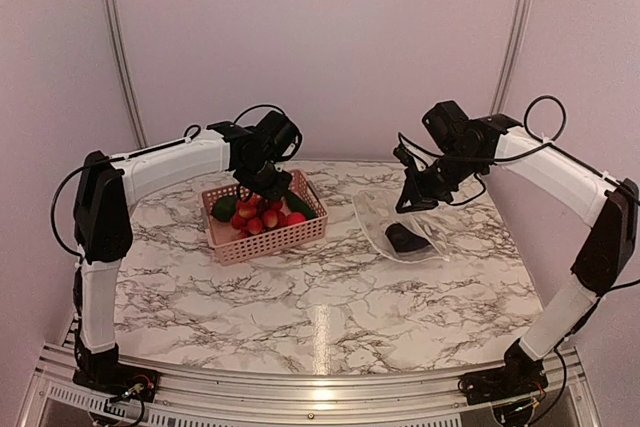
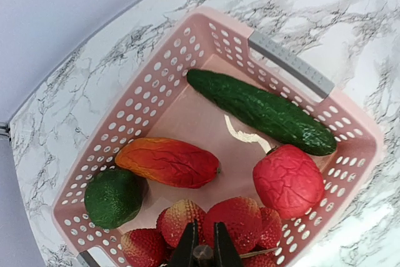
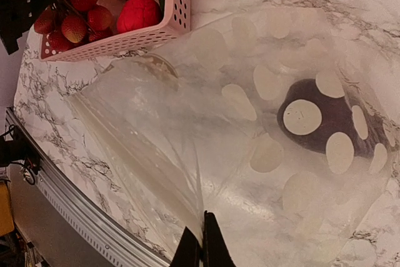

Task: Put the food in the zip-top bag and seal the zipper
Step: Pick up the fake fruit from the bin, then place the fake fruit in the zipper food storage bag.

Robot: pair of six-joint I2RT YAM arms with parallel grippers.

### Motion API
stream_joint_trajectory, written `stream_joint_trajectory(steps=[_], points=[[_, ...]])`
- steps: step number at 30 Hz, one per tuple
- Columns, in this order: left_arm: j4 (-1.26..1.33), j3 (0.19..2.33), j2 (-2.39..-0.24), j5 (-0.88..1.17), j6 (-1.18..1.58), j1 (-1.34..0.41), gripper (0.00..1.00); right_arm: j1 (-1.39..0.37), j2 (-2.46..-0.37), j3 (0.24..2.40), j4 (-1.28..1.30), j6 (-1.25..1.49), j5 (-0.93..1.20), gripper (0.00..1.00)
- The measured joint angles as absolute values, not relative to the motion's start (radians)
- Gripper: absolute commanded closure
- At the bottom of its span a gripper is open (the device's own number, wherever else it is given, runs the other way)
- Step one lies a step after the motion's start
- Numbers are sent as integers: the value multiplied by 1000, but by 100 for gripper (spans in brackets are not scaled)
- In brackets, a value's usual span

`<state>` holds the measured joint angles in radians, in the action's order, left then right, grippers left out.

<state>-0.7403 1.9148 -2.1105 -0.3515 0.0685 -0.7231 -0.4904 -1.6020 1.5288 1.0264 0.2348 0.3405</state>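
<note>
The food lies in the pink lattice basket [image 1: 270, 245]: several red strawberries [image 2: 240, 220], a red round piece [image 2: 287, 179], an orange-red piece [image 2: 169, 162], a green lime [image 2: 112, 197] and a green cucumber [image 2: 262, 110]. My left gripper [image 2: 203, 226] hangs low over the strawberries, jaws almost together on a small brownish stem stub. The dotted clear zip-top bag [image 3: 219, 92] lies right of the basket with the dark piece [image 3: 325, 117] inside. My right gripper [image 3: 201, 229] is shut on the bag's upper film near the zipper strip [image 3: 134, 154], holding it raised.
The basket [image 2: 287, 60] has a grey handle on its rim. The marble table [image 1: 320, 307] ends in a metal rail at the near edge. The left gripper [image 1: 262, 185] and right gripper [image 1: 405, 202] are about a basket's width apart. Walls stand close behind.
</note>
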Motion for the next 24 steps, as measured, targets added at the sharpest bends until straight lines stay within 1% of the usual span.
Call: stream_joint_trajectory(steps=[7, 12, 19, 24], points=[[-730, 1914, -1942, -374, 109, -781, 100, -490, -1604, 1538, 1018, 235, 362, 100], [-722, 1911, -1863, -331, 136, -801, 100, -490, -1623, 1577, 1008, 235, 369, 100], [-597, 1814, -1745, -258, 166, -812, 100, -491, -1642, 1599, 1007, 241, 385, 100], [-451, 1713, -1681, -178, 186, -818, 100, -491, -1652, 1636, 1009, 258, 397, 100]])
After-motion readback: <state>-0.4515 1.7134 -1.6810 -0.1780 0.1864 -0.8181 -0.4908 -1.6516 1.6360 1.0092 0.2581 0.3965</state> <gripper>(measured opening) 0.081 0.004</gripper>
